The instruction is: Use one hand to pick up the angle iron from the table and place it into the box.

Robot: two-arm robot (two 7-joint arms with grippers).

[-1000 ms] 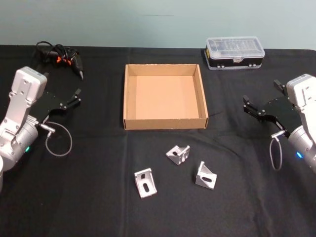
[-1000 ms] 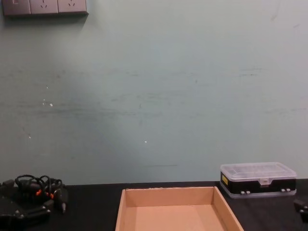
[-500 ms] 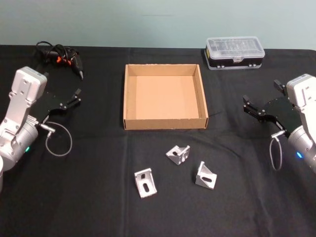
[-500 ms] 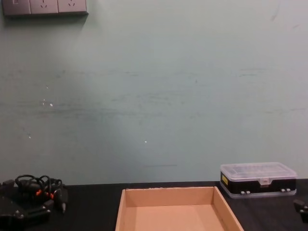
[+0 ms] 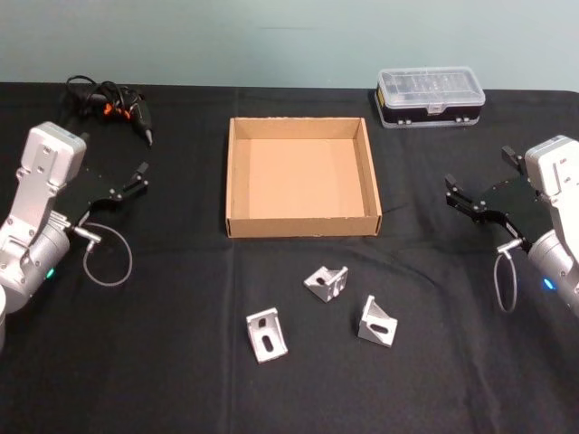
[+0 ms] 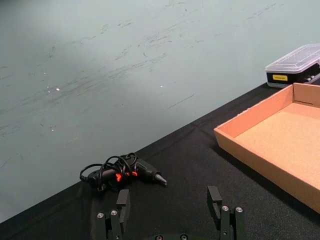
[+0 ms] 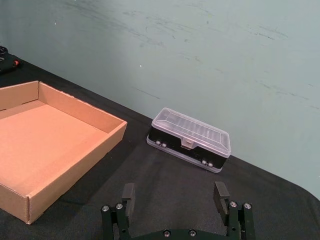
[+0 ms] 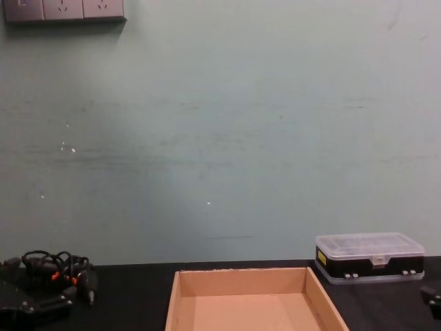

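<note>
Angle iron [image 5: 327, 283] lies on table [image 5: 181, 389] near box [image 5: 302, 226], two more brackets [image 5: 267, 334] close by. Judged rigid, light, slick metal; best pinched across one flat flange. Left gripper [image 5: 139, 179] and right gripper [image 5: 450, 193] hover wide of the box, jaws spread, holding nothing.

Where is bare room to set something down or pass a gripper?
Bare: inside the shallow tan cardboard box, and the black table between it and the left gripper or right gripper. Crowded: three silver metal angle irons near its front wall.
</note>
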